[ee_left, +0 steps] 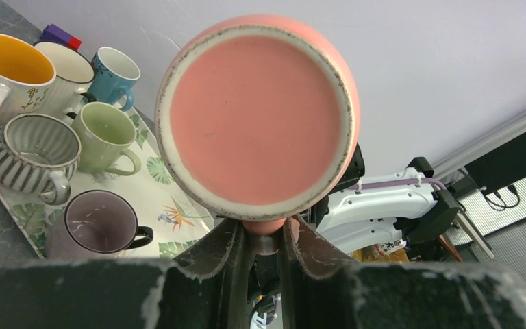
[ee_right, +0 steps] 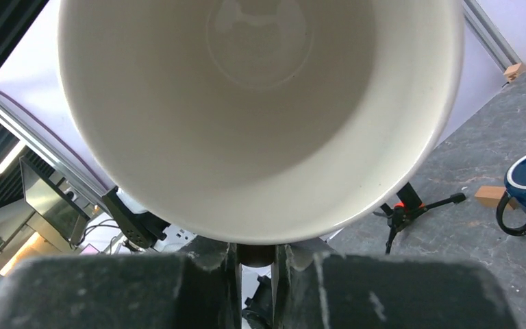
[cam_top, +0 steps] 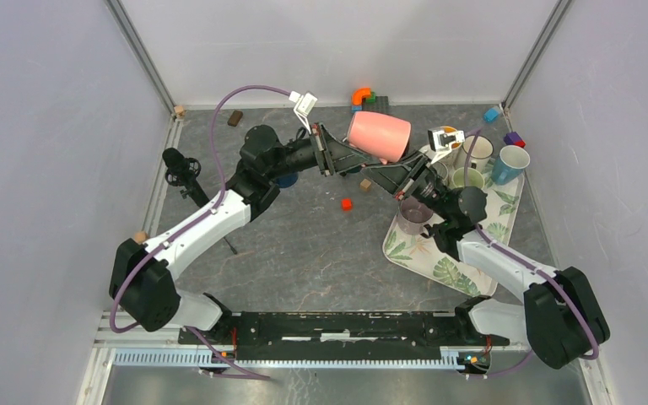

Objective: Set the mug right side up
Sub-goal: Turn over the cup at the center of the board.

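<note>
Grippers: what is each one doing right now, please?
Left gripper: closed on the pink ceramic mug, by its handle.
Right gripper: closed under the same mug's rim, apparently gripping it.

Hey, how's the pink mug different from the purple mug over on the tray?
The pink mug is held in the air, tipped on its side; the purple mug stands upright on the leaf-print tray. The pink mug is cream inside with a pink handle; the purple mug is purple inside with a black handle. Both are single-handled mugs.
</note>
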